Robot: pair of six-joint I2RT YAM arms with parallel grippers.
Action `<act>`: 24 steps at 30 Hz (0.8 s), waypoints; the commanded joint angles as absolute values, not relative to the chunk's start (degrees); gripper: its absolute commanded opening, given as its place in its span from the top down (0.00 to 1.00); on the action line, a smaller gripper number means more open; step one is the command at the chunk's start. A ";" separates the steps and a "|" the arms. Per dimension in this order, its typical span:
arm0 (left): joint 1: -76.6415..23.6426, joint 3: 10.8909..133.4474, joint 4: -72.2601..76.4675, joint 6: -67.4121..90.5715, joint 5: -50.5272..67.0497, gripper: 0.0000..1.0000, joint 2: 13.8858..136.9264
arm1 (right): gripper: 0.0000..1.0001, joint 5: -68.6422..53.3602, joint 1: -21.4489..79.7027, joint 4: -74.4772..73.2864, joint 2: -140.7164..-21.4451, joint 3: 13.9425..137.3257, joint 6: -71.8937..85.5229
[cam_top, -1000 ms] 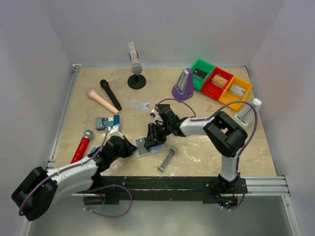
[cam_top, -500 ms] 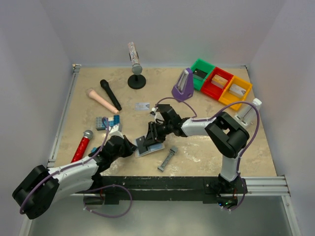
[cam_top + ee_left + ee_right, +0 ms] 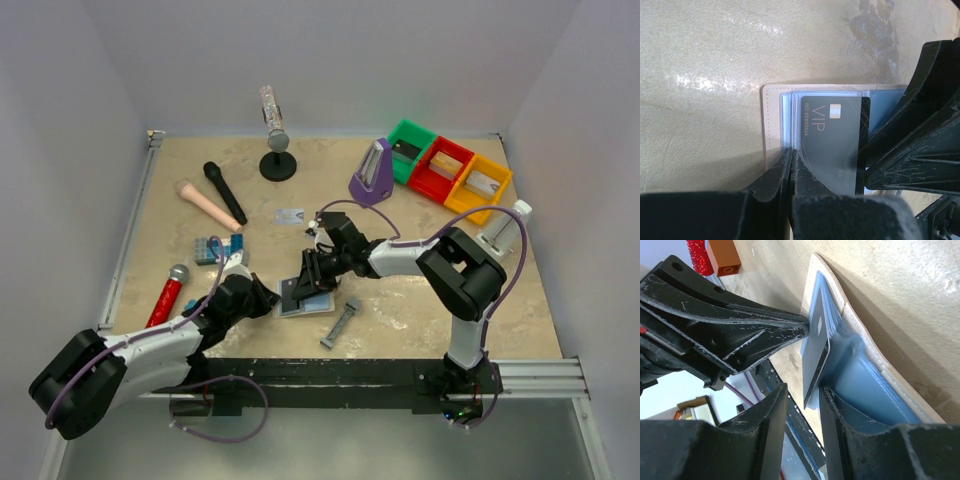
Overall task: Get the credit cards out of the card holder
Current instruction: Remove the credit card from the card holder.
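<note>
The card holder (image 3: 318, 304) lies open on the table near the front edge, pale blue inside (image 3: 865, 385) with a tan rim (image 3: 771, 120). A black credit card (image 3: 832, 132) printed "VIP" sticks partly out of a pocket. Its edge also shows in the right wrist view (image 3: 816, 357). My left gripper (image 3: 272, 298) is shut on the holder's left edge (image 3: 791, 156). My right gripper (image 3: 305, 282) is open, with its fingers either side of the black card's free corner (image 3: 804, 390). A silver-grey card (image 3: 290, 216) lies loose on the table farther back. The other black card is hidden.
A grey metal bar (image 3: 340, 322) lies just right of the holder. A blue brick (image 3: 207, 248), a red microphone (image 3: 167, 295), a pink microphone (image 3: 208, 205) and a black one (image 3: 225, 192) lie left. A purple metronome (image 3: 372, 172) and coloured bins (image 3: 440, 168) stand back right.
My right gripper has stayed about where it was over the holder. The holder has turned a little flatter. The left gripper keeps its hold.
</note>
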State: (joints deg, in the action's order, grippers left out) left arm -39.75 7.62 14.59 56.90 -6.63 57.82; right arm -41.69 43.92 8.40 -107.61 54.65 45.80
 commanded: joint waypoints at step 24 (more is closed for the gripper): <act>-40.17 5.63 12.92 57.57 -4.74 1.00 54.93 | 0.87 -40.70 45.00 5.11 -106.44 57.04 44.12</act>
